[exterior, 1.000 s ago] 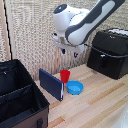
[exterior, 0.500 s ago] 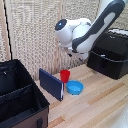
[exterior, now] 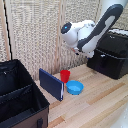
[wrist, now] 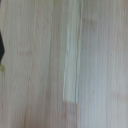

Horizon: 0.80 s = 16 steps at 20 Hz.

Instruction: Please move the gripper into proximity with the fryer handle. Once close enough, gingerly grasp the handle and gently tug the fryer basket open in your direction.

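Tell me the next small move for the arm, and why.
Probably keep swinging toward the exterior view's right and lower toward the fryer handle on the fryer basket. The arm's wrist hangs above and beside the fryer, not yet at the handle, and the wrist view shows only bare wooden table. The fingers are already open.

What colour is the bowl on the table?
Blue bowl, clearest in the exterior view.

The black fryer basket (exterior: 111, 63) sits shut at the exterior view's right, its stubby fryer handle (exterior: 103, 56) upright.
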{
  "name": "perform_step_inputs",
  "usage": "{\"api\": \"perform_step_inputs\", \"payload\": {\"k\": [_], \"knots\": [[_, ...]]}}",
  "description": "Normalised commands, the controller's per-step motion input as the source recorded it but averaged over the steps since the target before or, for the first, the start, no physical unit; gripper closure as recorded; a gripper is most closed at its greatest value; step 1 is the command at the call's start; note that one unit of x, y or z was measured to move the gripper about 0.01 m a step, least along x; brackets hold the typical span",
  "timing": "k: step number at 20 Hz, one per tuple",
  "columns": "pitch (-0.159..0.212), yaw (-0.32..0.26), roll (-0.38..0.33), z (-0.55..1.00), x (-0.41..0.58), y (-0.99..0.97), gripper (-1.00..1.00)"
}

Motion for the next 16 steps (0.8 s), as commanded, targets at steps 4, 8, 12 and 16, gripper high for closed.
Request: {"api": "perform_step_inputs", "payload": {"k": [4, 8, 12, 16], "knots": [[-0.051, 0.052, -0.168, -0.29, -0.109, -0.56, -1.00], [-0.055, 0.071, -0.167, -0.24, -0.197, -0.60, -1.00], [-0.043, 0.076, -0.146, -0.21, -0.266, -0.62, -1.00], [-0.018, 0.073, -0.122, -0.20, -0.293, -0.61, -1.00]]}}
